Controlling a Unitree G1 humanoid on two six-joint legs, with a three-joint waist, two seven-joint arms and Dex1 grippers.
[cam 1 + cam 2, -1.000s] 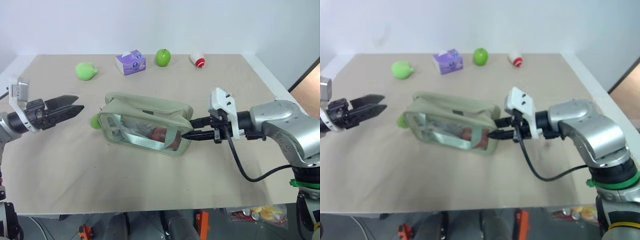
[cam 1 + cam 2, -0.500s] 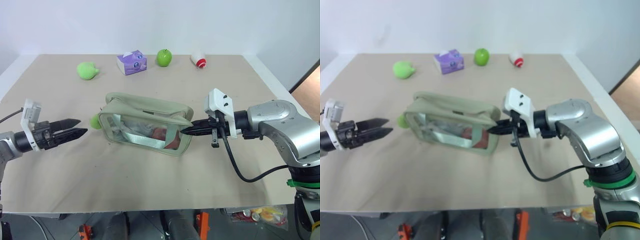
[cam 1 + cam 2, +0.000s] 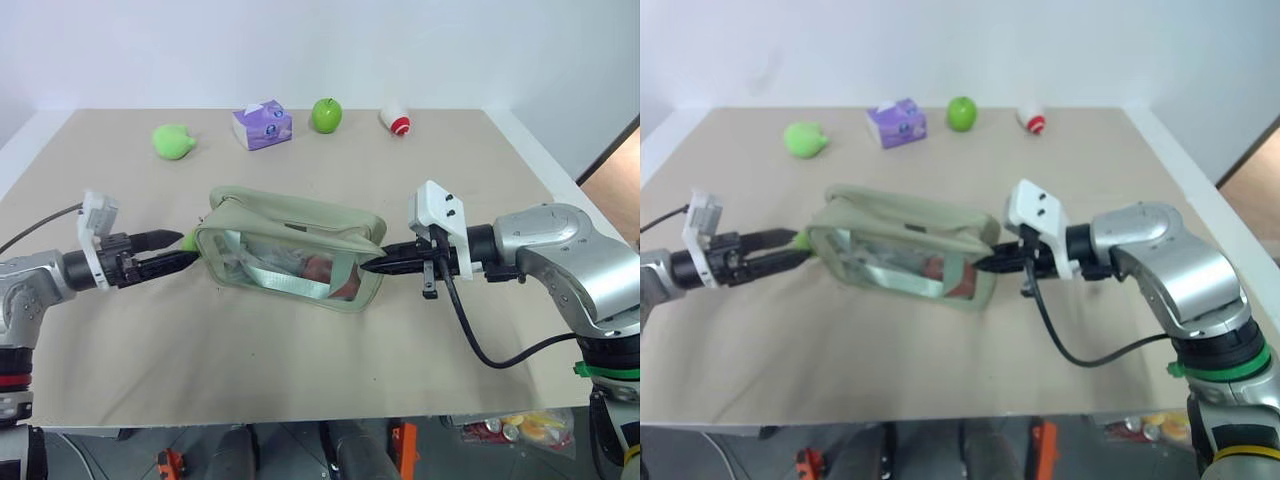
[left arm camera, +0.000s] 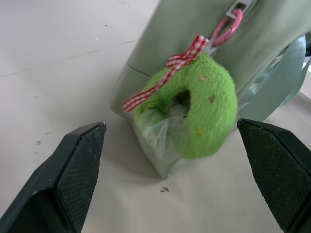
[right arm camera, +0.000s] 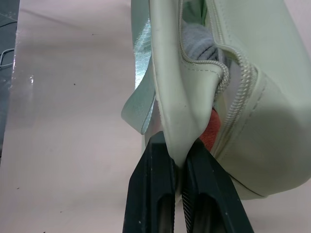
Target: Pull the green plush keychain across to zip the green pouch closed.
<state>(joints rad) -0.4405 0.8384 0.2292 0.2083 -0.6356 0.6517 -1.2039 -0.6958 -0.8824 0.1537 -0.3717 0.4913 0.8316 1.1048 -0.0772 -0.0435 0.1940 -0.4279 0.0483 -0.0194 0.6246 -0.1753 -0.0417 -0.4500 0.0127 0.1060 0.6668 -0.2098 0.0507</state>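
Lime-green plush keychain with red-and-white gingham bow, pink ring; pale sage-green pouch.

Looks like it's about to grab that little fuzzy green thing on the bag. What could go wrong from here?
1. The left gripper is open around the green plush keychain, which hangs by a small pink ring; the fingers might close on the checked ribbon and slip.
2. The right gripper pinches only a thin fold of the green pouch; a hard pull could tug it free, dragging the pouch across the table.
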